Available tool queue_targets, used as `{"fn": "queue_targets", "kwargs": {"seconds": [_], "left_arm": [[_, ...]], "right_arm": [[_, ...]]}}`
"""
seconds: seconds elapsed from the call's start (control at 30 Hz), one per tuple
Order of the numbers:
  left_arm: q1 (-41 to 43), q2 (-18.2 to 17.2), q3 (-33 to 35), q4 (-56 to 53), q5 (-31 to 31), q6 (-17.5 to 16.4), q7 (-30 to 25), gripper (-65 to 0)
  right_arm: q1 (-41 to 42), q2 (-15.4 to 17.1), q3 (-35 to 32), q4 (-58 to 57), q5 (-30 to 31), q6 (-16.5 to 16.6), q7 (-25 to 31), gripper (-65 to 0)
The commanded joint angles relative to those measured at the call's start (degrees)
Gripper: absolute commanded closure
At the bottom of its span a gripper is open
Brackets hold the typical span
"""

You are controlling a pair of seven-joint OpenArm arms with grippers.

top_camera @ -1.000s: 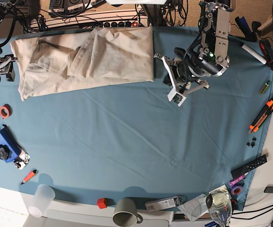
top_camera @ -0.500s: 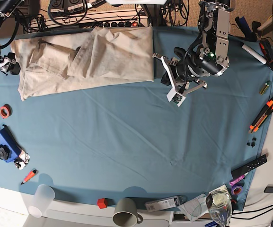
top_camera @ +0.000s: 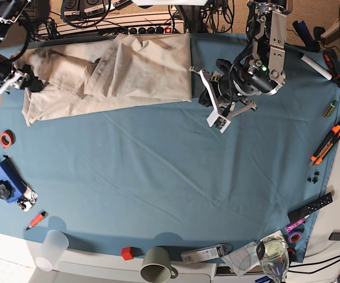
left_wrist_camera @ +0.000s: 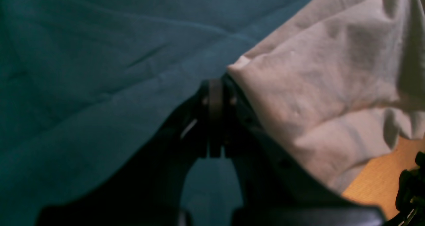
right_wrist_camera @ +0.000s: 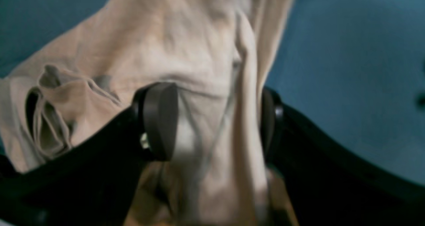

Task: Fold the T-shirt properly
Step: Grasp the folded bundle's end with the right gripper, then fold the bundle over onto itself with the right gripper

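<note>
Two claws flank the T-shirt (top_camera: 108, 73), which lies crumpled lengthwise along the desk's (top_camera: 170, 177) far edge, from about ten o'clock to twelve o'clock in the base view.

Starting at the nine-to-ten o'clock side, our right claw (top_camera: 25, 79) has moved in from the desk's edge over the last second and now sits over the shirt's end. In the right wrist view its jaws stand wide, with a ridge of bunched beige cloth (right_wrist_camera: 212, 96) running up between the two pads (right_wrist_camera: 159, 119); nothing is pinched yet. We judge this to be the approach to a grasp on that end.

Moving across to about one o'clock, our left claw (top_camera: 202, 88) has edged slightly nearer the shirt's other end. In the left wrist view its jaws are closed together, and the shirt's corner (left_wrist_camera: 242, 66) lies just beside the tips; we see no cloth caught between them.

The fold itself is already partly done; only the end at our right claw is to be secured next.
</note>
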Motion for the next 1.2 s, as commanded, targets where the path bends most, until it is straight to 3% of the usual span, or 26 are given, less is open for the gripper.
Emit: {"fn": "queue_targets", "kwargs": {"seconds": [0.0,0.2,0.37,0.4,0.53,0.73,0.97,1.17], "left_arm": [[-0.59,0.15,0.0,1.2,-0.85,-0.2,-1.25,0.0],[-0.59,0.15,0.0,1.2,-0.83,-0.2,-0.83,0.0],[-0.59,0.13,-0.02,1.2,-0.79,-0.2,-0.79,0.0],[-0.59,0.13,-0.02,1.2,-0.72,-0.2,-0.81,0.0],[-0.59,0.13,-0.02,1.2,0.31,-0.13,-0.76,0.0],[-0.59,0.15,-0.02,1.22,0.26,0.07,-0.79,0.0],[-0.57,0.13,-0.76,1.22,1.09,0.07,0.31,0.0],[-0.44,0.13,-10.19,1.22,-2.01,1.99,1.57,0.0]], "right_arm": [[-0.02,0.74,-1.31,0.22,-1.64,-0.36,-0.42,-34.8],[0.7,0.74,-3.54,0.22,-2.03,-0.36,1.36,-32.9],[4.04,0.74,-3.54,0.22,-4.22,-0.36,1.97,-1.7],[5.11,0.74,-3.54,0.22,-4.98,-0.36,2.4,0.0],[10.14,0.74,-3.54,0.22,-11.32,-0.36,6.88,0.0],[19.3,0.79,-3.54,0.22,-27.39,-0.36,18.1,0.0],[22.8,0.87,-3.61,0.48,-24.09,-0.36,9.49,0.0],[17.9,0.85,-3.61,8.57,-15.32,-0.36,4.85,0.0]]}}
